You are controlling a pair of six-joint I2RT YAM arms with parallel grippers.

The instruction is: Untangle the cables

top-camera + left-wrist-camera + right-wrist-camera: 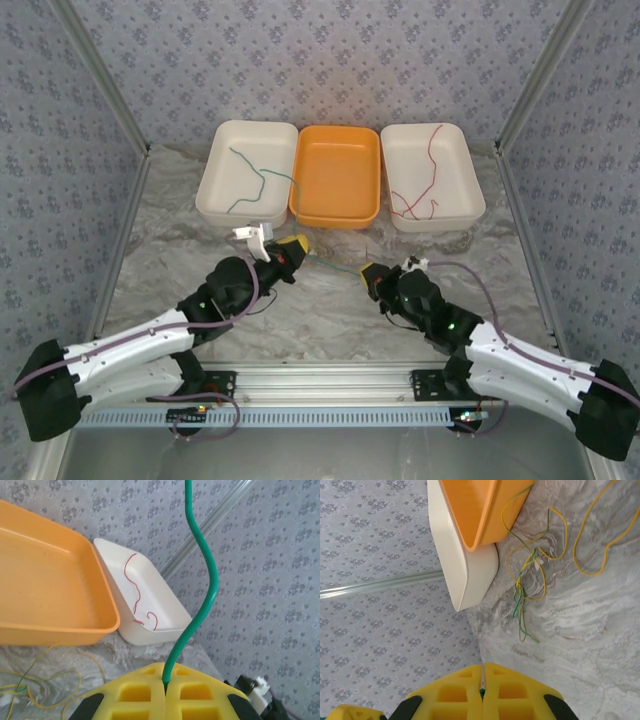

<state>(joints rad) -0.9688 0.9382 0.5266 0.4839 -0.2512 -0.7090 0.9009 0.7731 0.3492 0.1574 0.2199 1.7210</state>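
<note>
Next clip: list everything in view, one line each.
left white tray: one, white, far left
right white tray: one, white, far right
orange tray: one, orange, between them
dark green cable: one, in left white tray
red cable: count unclear, in right white tray
tangle: several strands, yellow and green, on table by orange tray
taut green cable: one, stretched between the claws
table: one, marbled grey
left claw: yellow pads, shut on taut green cable
right claw: yellow pads, shut on it too

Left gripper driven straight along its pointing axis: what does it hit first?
Most likely the white tray holding the red cable; the orange tray lies left of that line. Depth is unclear, so the left gripper, shut on the green cable, might clear the rim.
</note>
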